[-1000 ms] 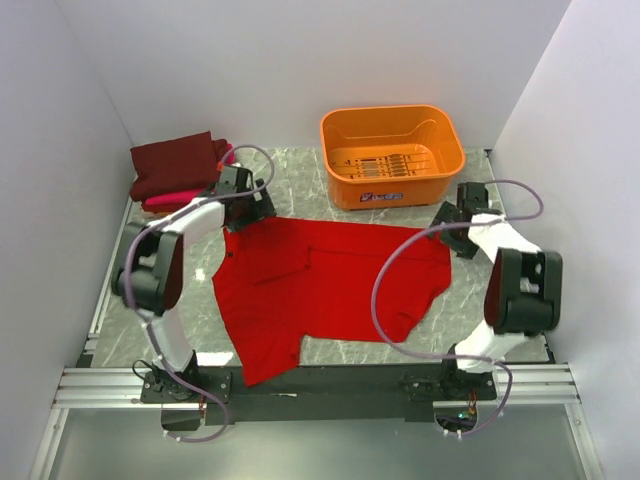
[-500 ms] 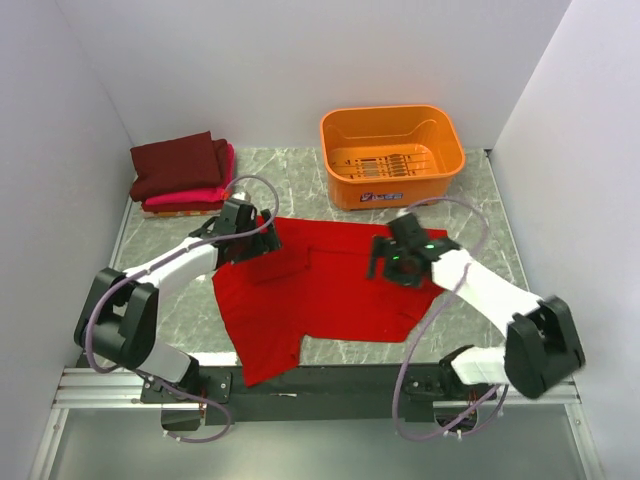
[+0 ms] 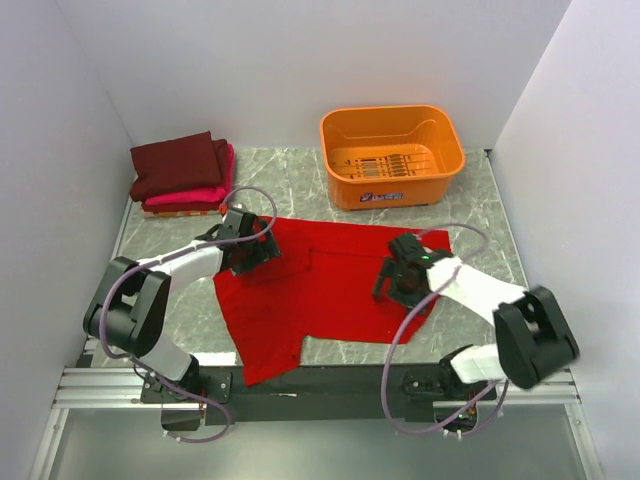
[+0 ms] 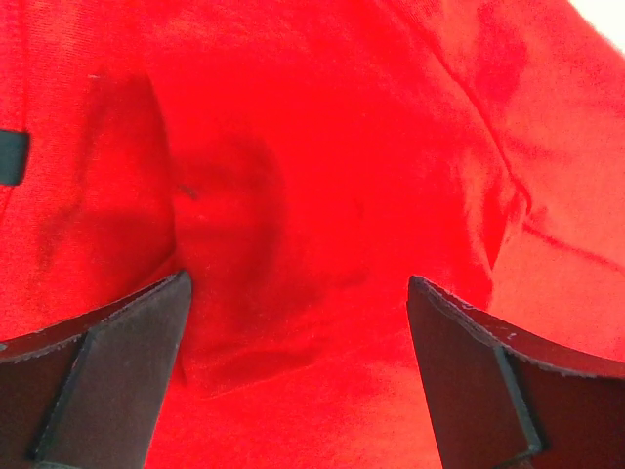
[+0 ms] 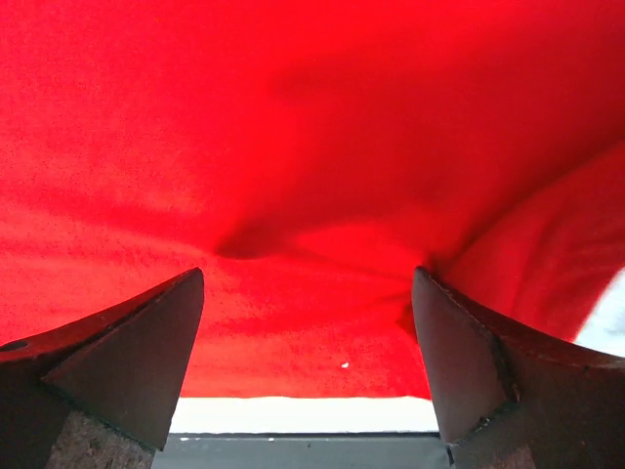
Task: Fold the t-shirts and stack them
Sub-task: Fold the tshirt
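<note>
Your bright red t-shirt (image 3: 330, 285) lies spread open on the counter (image 3: 300, 185), on the near side of the orange basket (image 3: 392, 155), with one corner hanging over the counter's near edge. Your left hand (image 3: 262, 255) is down at the shirt's upper part, near-left of the basket. Its fingers (image 4: 117, 371) are spread wide with nothing gripped and a shadowed crease of cloth between them. Your right hand (image 3: 393, 285) is low over the shirt, straight toward you from the basket. It is also wide open, its fingers (image 5: 127, 352) either side of a small pucker. The dark maroon t-shirt (image 3: 178, 163) sits folded on top of the hot pink t-shirt (image 3: 190, 197), well to the basket's left.
</note>
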{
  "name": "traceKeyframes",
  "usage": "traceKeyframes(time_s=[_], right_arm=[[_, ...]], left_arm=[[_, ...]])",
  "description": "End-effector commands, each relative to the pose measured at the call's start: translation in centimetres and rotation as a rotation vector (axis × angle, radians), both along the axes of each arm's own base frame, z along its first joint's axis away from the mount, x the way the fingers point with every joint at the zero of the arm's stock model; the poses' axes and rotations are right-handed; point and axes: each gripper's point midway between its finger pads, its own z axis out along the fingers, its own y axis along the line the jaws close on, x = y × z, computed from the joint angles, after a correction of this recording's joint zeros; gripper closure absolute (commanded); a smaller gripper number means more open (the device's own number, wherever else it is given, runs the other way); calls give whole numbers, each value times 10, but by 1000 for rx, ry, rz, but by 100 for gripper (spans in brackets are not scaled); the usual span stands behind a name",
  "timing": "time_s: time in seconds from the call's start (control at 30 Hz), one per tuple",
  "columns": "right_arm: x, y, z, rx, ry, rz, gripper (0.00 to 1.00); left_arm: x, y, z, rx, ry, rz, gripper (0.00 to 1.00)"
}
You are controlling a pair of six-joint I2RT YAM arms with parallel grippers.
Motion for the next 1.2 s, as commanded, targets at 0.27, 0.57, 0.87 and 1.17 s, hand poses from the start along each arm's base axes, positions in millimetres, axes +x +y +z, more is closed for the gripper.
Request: traceKeyframes(time_s=[0.27, 0.57, 0.87, 1.17], right_arm=[[-41, -125, 27, -114, -53, -557, 3], [-3, -117, 76, -11, -277, -447, 2], [75, -120, 65, -85, -287, -232, 4], [119, -131, 11, -160, -167, -231, 6]], left_arm=[[-24, 25, -38, 101, 144, 99, 1], [-13, 18, 7, 72, 44, 51, 1], [22, 6, 57, 51, -91, 17, 1], [58, -6, 30, 111, -19, -7, 1]])
